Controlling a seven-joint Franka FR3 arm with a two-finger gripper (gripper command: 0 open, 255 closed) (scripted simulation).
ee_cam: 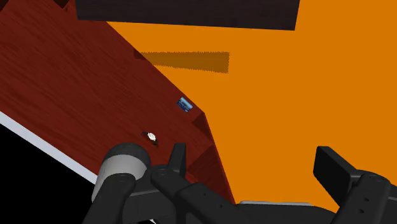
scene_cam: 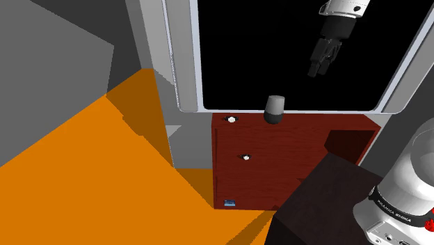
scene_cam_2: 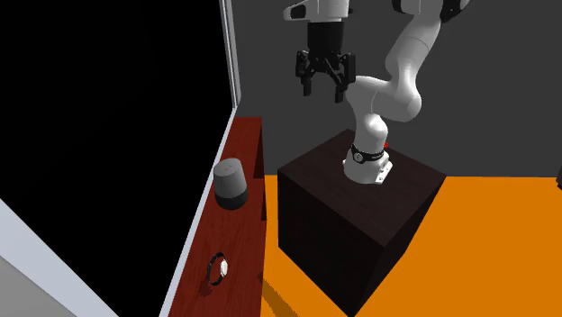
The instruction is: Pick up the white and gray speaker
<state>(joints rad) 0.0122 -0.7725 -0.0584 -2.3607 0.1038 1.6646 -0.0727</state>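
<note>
1. the jaws stand wide apart with nothing between them, high in the air above the surface (scene_cam: 278,163) and well apart from everything on it.
2. the speaker (scene_cam: 274,109) (scene_cam_2: 231,184), grey on top and darker at the base, stands upright on the red-brown wood surface, at the edge along the white frame (scene_cam: 292,111) that borders a black area.
3. two small watch-like items (scene_cam: 232,120) (scene_cam: 245,158) lie on the same surface, apart from the speaker.
4. a small blue item (scene_cam: 229,203) lies near the surface's far corner.
5. the dark stand (scene_cam_2: 360,216) sits on the orange floor (scene_cam: 83,174), beside the surface.
</note>
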